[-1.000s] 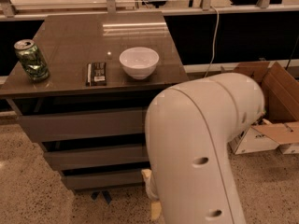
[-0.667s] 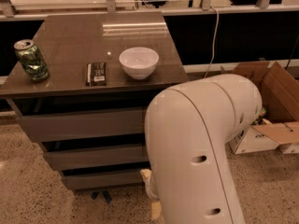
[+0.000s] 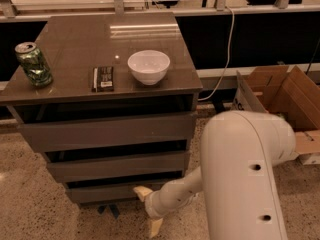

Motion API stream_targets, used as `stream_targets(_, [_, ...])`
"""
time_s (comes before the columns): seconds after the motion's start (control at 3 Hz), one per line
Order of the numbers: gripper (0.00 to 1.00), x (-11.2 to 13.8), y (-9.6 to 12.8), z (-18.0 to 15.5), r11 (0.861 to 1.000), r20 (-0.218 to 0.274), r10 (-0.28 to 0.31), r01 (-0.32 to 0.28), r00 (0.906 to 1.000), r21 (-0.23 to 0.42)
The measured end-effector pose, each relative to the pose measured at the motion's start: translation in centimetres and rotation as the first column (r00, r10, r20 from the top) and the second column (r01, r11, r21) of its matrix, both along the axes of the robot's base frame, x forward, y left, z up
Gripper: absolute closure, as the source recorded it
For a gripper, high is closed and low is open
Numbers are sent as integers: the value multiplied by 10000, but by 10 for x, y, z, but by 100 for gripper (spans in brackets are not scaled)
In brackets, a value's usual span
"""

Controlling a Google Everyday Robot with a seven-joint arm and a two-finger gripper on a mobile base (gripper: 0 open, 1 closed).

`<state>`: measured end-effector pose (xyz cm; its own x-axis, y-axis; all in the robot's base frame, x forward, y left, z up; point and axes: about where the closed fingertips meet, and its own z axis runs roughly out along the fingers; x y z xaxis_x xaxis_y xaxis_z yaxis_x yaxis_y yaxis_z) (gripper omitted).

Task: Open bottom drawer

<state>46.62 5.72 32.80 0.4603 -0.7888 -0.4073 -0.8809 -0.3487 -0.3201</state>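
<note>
The bottom drawer [image 3: 102, 192] is the smallest and lowest of three grey-brown fronts on the cabinet, and it looks shut. My gripper [image 3: 148, 209] is low at the right end of that front, on a white forearm reaching in from the right. It is open: the upper fingertip [image 3: 140, 191] is at the drawer's front panel near its top edge, and the lower finger [image 3: 154, 227] points down toward the floor. Whether the upper fingertip touches the panel I cannot tell.
The middle drawer [image 3: 117, 167] and top drawer [image 3: 106, 132] sit above. On the cabinet top [image 3: 145, 36] are a green can [image 3: 33, 64], a dark snack bar [image 3: 103, 78] and a white bowl [image 3: 148, 66]. My white upper arm [image 3: 245, 174] fills the lower right. An open cardboard box [image 3: 280, 96] stands to the right.
My arm has swung right and lower, uncovering the right side of the drawers. The gripper now shows clearly at the bottom drawer's right end. The drawers have not moved.
</note>
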Motion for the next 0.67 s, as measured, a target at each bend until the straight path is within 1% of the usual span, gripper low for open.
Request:
stream_targets(0.33, [0, -4, 35, -30, 9772, 685, 1528, -1611, 9859, 1383])
stream_targets(0.67, [0, 2, 52, -41, 9451, 981, 1455, -1676, 9845, 2806])
